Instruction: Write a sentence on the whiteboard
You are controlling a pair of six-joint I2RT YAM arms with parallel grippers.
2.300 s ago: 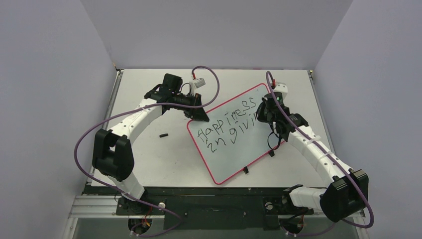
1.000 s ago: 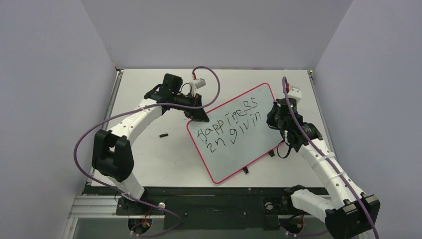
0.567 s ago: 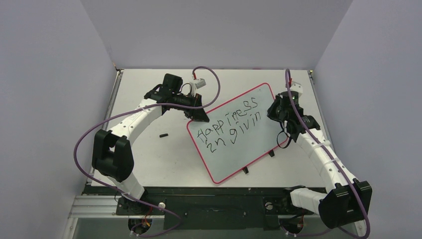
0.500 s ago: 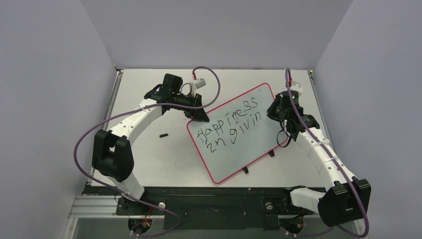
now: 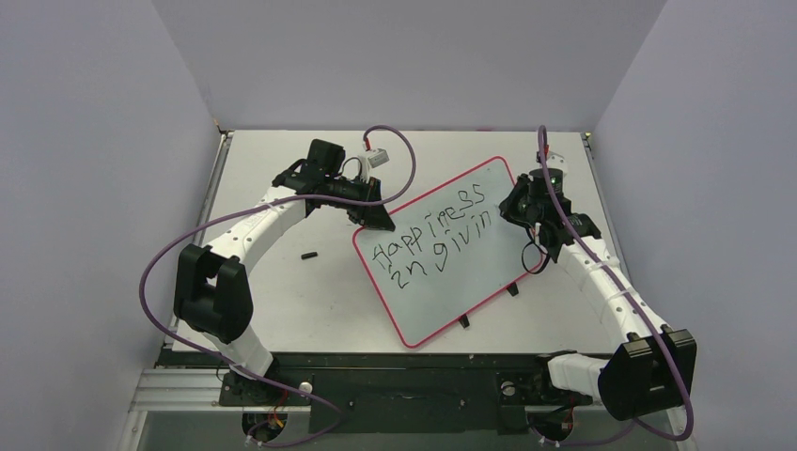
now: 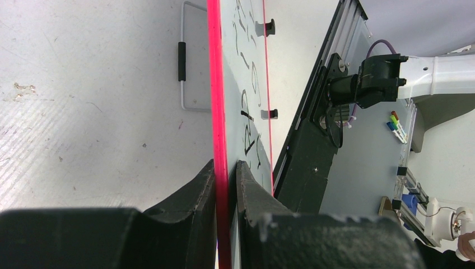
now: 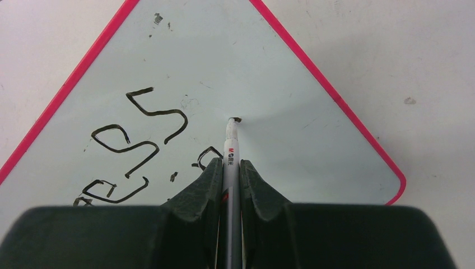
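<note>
1. Cap-like black piece [image 5: 307, 255]: small, lying alone on the table [image 5: 282, 310], well apart from the left pincer and on its left in the top view.
2. Left pincer [image 5: 381, 221]: fingers clamped on the whiteboard's red rim at the board's left corner. In the left wrist view [image 6: 227, 168] one finger lies on each face of the board, the rim pinched between them.
3. Whiteboard [image 5: 451, 282]: white with a thin red rim, turned diagonally on the table and spanning the space between the two pincers. Two small black tabs [image 5: 464, 321] sit on its near edge. The left wrist view shows it edge-on [image 6: 215, 84], running straight away from the fingertips, with a wire loop [image 6: 182, 56] just beside it on the table side.
4. Sentence [image 5: 434, 235]: black marker lettering in two slanted lines, reading "Happiness" over "in givin", between the pincers.
5. Right pincer [image 5: 520, 205]: over the board's right corner, fingers closed tight on a marker [image 7: 231, 151].
6. Marker tip: just ahead of the right pincer's fingertips [image 7: 229, 165], meeting the board [image 7: 269, 73] at a short black mark, just beyond the last letters [image 7: 140, 134].
</note>
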